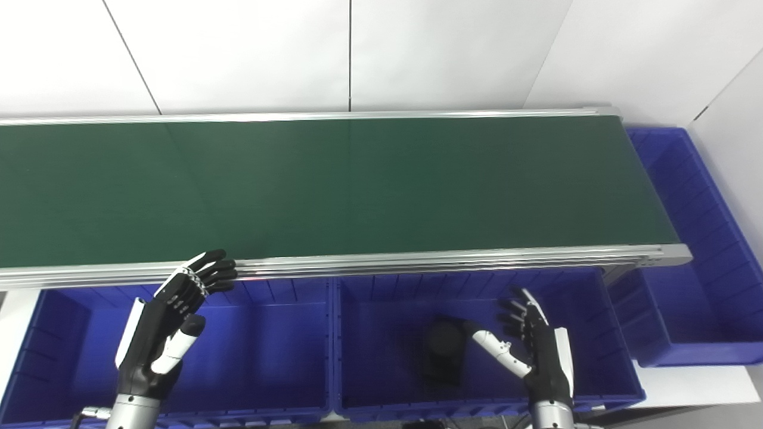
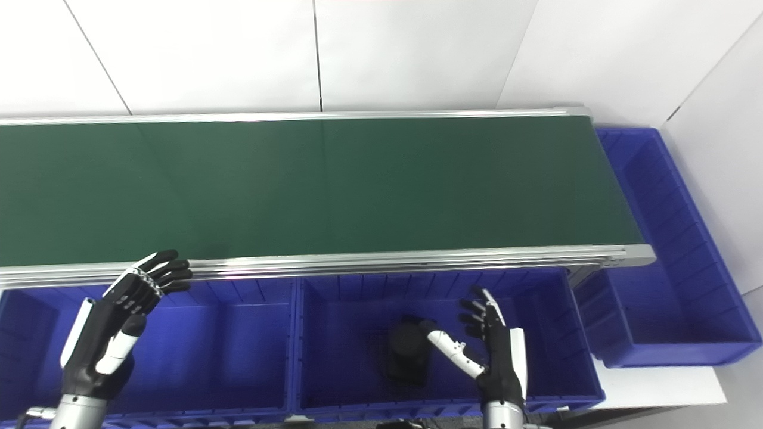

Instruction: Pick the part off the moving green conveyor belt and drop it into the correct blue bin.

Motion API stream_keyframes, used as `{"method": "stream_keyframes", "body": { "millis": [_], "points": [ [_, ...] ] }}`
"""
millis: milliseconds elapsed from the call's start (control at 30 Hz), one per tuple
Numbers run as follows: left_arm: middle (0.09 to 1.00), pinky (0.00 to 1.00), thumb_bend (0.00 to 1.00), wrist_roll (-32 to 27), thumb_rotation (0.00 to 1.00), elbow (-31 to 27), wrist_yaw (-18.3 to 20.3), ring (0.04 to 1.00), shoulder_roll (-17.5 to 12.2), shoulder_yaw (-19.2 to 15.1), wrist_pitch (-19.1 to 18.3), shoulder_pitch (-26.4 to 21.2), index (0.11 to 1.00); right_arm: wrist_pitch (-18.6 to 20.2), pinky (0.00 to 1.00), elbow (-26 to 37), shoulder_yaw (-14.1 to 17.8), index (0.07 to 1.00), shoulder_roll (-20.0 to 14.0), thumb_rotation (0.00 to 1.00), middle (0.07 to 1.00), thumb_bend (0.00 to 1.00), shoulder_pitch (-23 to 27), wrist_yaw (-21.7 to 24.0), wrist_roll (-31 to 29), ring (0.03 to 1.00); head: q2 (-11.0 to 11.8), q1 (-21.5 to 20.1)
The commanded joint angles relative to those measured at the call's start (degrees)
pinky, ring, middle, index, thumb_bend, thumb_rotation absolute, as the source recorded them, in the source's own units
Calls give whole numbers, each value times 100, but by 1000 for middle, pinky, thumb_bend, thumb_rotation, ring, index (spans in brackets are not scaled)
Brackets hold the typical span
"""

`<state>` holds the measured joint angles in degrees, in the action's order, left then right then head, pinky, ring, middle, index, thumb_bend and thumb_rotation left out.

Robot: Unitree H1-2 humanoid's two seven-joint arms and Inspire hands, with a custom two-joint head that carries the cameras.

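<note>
Black part (image 1: 442, 348) inside middle blue bin (image 1: 620, 381), just left of released right hand (image 1: 533, 345) — left hand (image 1: 173, 322) released too

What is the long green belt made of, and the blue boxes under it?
The dark green conveyor belt looks like smooth rubber or plastic sheet with a soft sheen, framed by shiny silver metal rails. The blue bins look like hard moulded plastic; ribbed walls suggest it.

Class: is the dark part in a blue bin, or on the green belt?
In a bin. The part lies on the floor of the middle bin, beside the open right hand; the belt is bare.
</note>
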<state>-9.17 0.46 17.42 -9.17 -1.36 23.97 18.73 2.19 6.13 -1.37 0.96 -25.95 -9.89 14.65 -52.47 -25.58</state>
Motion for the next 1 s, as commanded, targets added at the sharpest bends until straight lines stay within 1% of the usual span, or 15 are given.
{"method": "stream_keyframes", "body": {
  "millis": [0, 167, 267, 300, 333, 367, 400, 433, 467, 500, 633, 700, 767, 867, 967],
  "points": [
    [762, 702, 806, 16, 742, -212, -79, 735, -3, 13, 86, -12, 790, 35, 907, 257, -19, 1000, -29, 530, 985, 828, -59, 74, 3, 958, 16, 11],
    [762, 700, 798, 8, 736, -187, -82, 733, 6, 49, 138, 1, 790, 20, 943, 539, 2, 1000, -1, 520, 995, 882, -148, 139, -68, 976, 62, 128],
    [765, 702, 801, 76, 740, -135, -89, 735, 26, 70, 218, 8, 795, -88, 902, 997, -60, 999, 72, 563, 957, 876, -284, 92, 39, 940, 122, 290],
    [765, 701, 802, 131, 740, -131, -102, 735, 48, 81, 234, 17, 795, -87, 894, 1366, -156, 996, 138, 572, 945, 869, -360, 121, 88, 931, 186, 498],
    [765, 699, 812, 169, 750, -130, -113, 735, 65, 89, 241, 23, 796, -72, 856, 1621, -224, 961, 183, 570, 906, 792, -409, 147, 117, 898, 186, 498],
    [766, 698, 827, 237, 757, -123, -137, 735, 100, 102, 250, 28, 797, -74, 829, 1930, -346, 947, 202, 576, 888, 726, -449, 222, 123, 874, 260, 722],
    [766, 698, 832, 293, 759, -127, -161, 735, 125, 116, 253, 36, 797, -51, 820, 2199, -483, 942, 217, 579, 882, 703, -465, 295, 167, 866, 260, 722],
    [767, 699, 839, 352, 764, -122, -182, 737, 157, 137, 257, 40, 798, -88, 800, 2380, -610, 929, 206, 589, 869, 667, -441, 369, 192, 851, 330, 890],
    [769, 701, 844, 393, 768, -129, -196, 740, 178, 162, 255, 46, 799, -68, 787, 2550, -757, 917, 231, 588, 862, 622, -398, 442, 255, 839, 339, 916],
    [772, 706, 846, 428, 771, -128, -206, 743, 203, 191, 254, 51, 802, -63, 764, 2651, -880, 902, 243, 599, 854, 609, -340, 509, 286, 824, 397, 1066],
    [783, 723, 822, 564, 774, -128, -268, 757, 292, 283, 286, 78, 811, -222, 732, 2677, -1292, 884, 259, 594, 838, 584, -69, 728, 156, 797, 528, 1351],
    [785, 727, 819, 646, 782, -139, -303, 760, 334, 310, 289, 105, 813, -190, 716, 2626, -1436, 872, 264, 577, 824, 608, 39, 821, 104, 783, 592, 1448],
    [790, 730, 811, 709, 794, -155, -336, 765, 370, 345, 292, 147, 818, -119, 736, 2529, -1601, 880, 299, 560, 832, 583, 168, 916, 71, 796, 633, 1496],
    [793, 733, 802, 752, 789, -151, -374, 770, 394, 398, 291, 196, 820, -86, 742, 2366, -1743, 876, 280, 547, 832, 569, 281, 1008, 26, 798, 736, 1672],
    [796, 739, 779, 778, 784, -133, -401, 775, 413, 432, 294, 235, 822, -22, 747, 2201, -1849, 874, 269, 581, 836, 562, 393, 1084, 20, 802, 794, 1771]
  ]
}}
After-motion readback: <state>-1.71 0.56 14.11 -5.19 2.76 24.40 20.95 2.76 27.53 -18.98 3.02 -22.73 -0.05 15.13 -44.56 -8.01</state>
